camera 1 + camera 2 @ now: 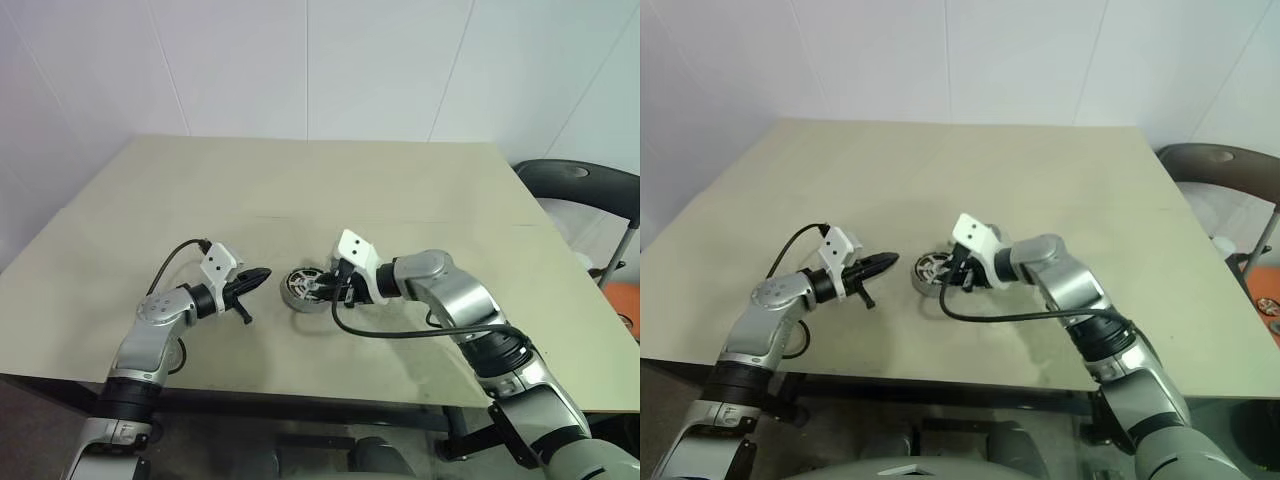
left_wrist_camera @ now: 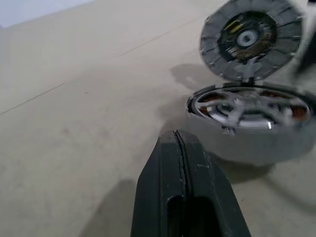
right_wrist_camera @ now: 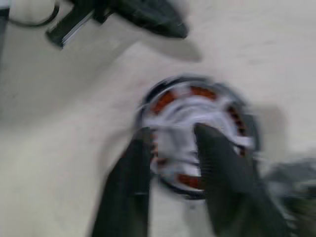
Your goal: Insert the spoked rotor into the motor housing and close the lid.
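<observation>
The housing (image 1: 303, 290) sits on the counter (image 1: 300, 190) toward its near edge, roughly midway between the side edges, with the rotor (image 2: 247, 106) already lying in it over the copper windings. The lid (image 2: 253, 38) stands up on its hinge, inner face showing — not closed. Wide bare counter lies beyond the housing and to both sides; a narrower strip runs between it and the near edge.

The left end effector (image 1: 262, 274) hovers just beside the housing on its left, apart from it, its two fingers pressed together and holding nothing. The right end effector (image 3: 173, 133) is over the housing from the right, fingers parted with a clear gap — nothing between them, though the blurred wrist view leaves it hard to say whether the tips touch the rotor. From the head views the right end effector hides the lid and the housing's right side. A dark chair (image 1: 585, 190) stands off the counter's far right corner, cut by the frame.
</observation>
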`<state>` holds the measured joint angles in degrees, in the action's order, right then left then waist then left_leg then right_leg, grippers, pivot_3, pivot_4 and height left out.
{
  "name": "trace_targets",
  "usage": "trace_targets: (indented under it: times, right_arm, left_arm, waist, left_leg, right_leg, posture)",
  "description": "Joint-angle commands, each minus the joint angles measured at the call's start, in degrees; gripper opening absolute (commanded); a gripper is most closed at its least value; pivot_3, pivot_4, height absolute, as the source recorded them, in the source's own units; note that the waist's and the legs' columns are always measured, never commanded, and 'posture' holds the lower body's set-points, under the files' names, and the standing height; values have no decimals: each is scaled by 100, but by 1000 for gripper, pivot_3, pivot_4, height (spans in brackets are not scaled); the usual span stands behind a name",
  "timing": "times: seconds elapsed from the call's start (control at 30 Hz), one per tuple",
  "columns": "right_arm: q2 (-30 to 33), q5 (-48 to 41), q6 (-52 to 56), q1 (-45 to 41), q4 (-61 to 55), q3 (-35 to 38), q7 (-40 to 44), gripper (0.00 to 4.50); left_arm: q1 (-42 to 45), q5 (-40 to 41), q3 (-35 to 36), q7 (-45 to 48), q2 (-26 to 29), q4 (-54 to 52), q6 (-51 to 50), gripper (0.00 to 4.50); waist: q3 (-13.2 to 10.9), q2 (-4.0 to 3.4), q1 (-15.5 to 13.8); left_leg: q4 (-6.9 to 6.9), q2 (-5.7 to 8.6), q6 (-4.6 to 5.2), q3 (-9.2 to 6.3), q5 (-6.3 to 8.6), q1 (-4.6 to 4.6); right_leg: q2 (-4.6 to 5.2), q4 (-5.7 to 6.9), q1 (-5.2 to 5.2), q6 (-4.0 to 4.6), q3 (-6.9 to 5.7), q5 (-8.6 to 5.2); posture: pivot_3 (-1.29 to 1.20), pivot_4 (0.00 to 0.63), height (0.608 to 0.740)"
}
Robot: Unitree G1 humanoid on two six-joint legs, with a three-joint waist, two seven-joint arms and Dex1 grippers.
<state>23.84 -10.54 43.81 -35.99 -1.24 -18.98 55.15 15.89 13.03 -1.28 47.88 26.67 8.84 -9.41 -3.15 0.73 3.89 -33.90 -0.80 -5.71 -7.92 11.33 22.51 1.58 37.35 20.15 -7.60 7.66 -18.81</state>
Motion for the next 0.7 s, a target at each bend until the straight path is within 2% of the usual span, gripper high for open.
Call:
trace_targets:
  times: [0.03, 0.13, 0.27, 0.43, 0.6, 0.7]
  right_arm:
    - [119, -251, -3, -179, -42, 251, 173, 2716]
    - [135, -325, -135, -195, 7, 321, 208, 3754]
    - [-218, -580, -348, -362, 184, 804, -94, 3754]
    - [-842, -612, -715, -973, 1097, 1650, -1248, 3754]
    - [-590, 350, -1436, -1207, 1967, 1241, -1902, 3754]
    - [-425, 751, -1777, -1328, 2366, 1162, -2208, 3161]
  left_arm:
    - [71, 30, 48, 28, 70, -213, 56, 0]
    - [82, 17, 53, 27, 76, -204, 59, 0]
    - [106, 18, 51, 40, 77, -175, 66, 0]
    - [122, -2, 20, 37, 58, -166, 65, 0]
    - [130, -3, 23, 33, 64, -175, 63, 0]
    - [120, -2, 36, 29, 80, -191, 53, 0]
  waist:
    - [0, 0, 5]
    - [0, 0, 5]
    - [-1, -2, 16]
    - [-1, -2, 14]
    - [-1, -2, -5]
    - [-6, -10, 12]
  left_leg:
    - [2, -1, 0, 0, 0, 0]
    - [4, -1, 0, 0, 0, 1]
    - [3, -1, 0, 0, 0, 1]
    - [3, -1, 0, 0, 0, 0]
    - [7, 0, 0, 1, 0, 1]
    - [8, 0, 0, 2, 0, 4]
  right_leg:
    - [-1, 1, 1, 0, 0, 0]
    - [0, -1, 2, 0, 0, 0]
    - [-1, 1, 3, 0, 0, 0]
    - [-2, 2, 3, 1, 0, 0]
    - [1, -7, 12, 1, -1, 0]
    - [1, -3, 7, 2, -1, 0]
  posture:
    - [0, 0, 740]
    - [0, 0, 740]
    - [0, 0, 740]
    - [0, 0, 740]
    - [0, 0, 740]
    - [0, 0, 740]
